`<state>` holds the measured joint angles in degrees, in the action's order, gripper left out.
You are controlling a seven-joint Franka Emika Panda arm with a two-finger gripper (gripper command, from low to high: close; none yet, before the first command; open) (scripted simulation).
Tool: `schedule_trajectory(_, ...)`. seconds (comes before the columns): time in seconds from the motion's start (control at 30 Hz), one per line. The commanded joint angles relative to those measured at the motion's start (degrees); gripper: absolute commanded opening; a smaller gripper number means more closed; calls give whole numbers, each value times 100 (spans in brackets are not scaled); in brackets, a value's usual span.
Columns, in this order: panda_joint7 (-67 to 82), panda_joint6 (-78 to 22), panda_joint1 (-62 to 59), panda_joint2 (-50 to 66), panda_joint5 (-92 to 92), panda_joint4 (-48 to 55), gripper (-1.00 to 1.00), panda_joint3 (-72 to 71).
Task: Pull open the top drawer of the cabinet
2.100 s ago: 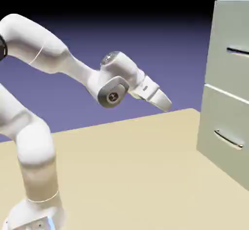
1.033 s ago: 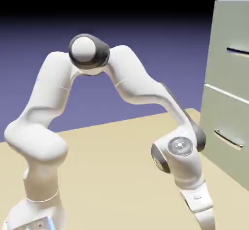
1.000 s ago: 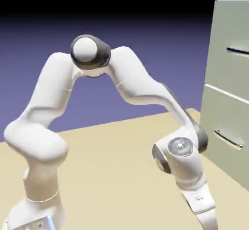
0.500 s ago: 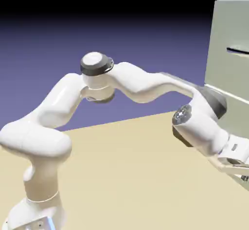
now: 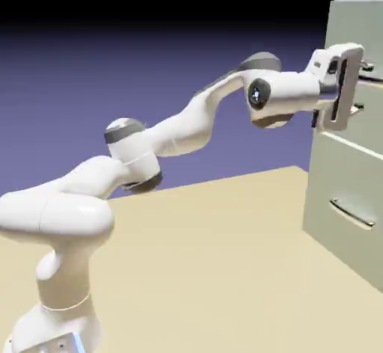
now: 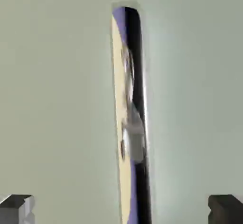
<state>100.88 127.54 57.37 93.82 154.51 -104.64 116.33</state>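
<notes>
I have the cabinet standing at the right edge of the exterior view, tall and pale grey-green, with the top drawer apparently flush with the cabinet face, so I judge it not yet pulled. The arm climbs from the lower left so that the hand meets the drawer front square on, which is the line a straight pull needs. The gripper sits at the height of the upper handle, rolled so one finger lies above the bar and one below; that is why the handle runs top to bottom in the hand view. The jaws are spread wide, nothing between them yet.

The exterior view gives me height and shows the lower drawer with its curved handle well below the hand, but the hand itself covers most of the upper handle. The hand view supplies that: the mirrored bar centred between the two grey fingertips, both well apart from it, with the drawer front filling the picture.
</notes>
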Motion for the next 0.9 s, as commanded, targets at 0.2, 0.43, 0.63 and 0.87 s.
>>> schedule_trajectory(0.2,-179,436,-588,-116,55,1032,-100,-56)
schedule_trajectory(0.43,66,-179,240,51,-29,-421,-100,30)
schedule_trajectory(0.63,243,-700,968,201,-201,-1667,-100,171)
schedule_trajectory(0.87,411,-1295,1844,413,-566,-3120,-100,469)
